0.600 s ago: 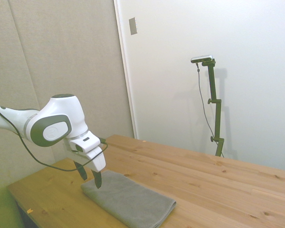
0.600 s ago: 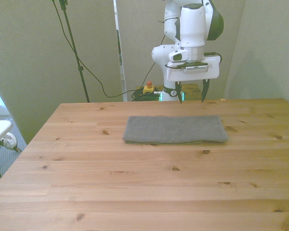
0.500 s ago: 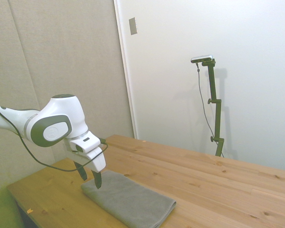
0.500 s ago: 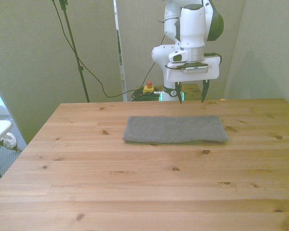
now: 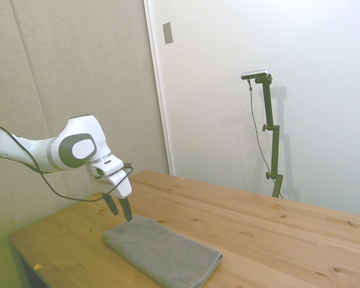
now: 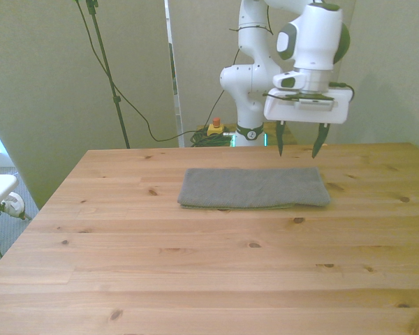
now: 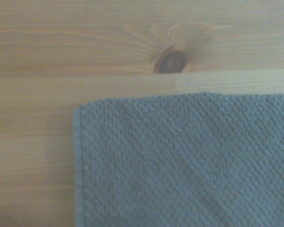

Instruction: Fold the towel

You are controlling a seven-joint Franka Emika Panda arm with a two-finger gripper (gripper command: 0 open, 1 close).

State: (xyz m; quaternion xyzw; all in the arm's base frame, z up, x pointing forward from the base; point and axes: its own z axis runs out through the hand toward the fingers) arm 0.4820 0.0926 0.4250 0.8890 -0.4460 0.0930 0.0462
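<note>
The grey towel (image 6: 254, 187) lies flat on the wooden table (image 6: 195, 258) as a long folded rectangle with layered edges; it also shows in the side view (image 5: 162, 252). My gripper (image 6: 298, 149) hangs open just above the towel's far corner at the front view's right, touching nothing. From the side, the gripper (image 5: 120, 210) hovers over the towel's end nearest the arm. Close up, the wrist view shows one towel corner (image 7: 184, 161) on the wood beside a dark knot (image 7: 170, 61).
Bare wood surrounds the towel on every side. A cable hangs from a stand (image 6: 108, 70) behind the table at the front view's left. A small red and yellow object (image 6: 214, 126) sits on the arm's wooden base behind the table.
The arm has swung toward the front view's right, carrying the open gripper from above the towel's middle to above its right corner. The towel has not moved.
</note>
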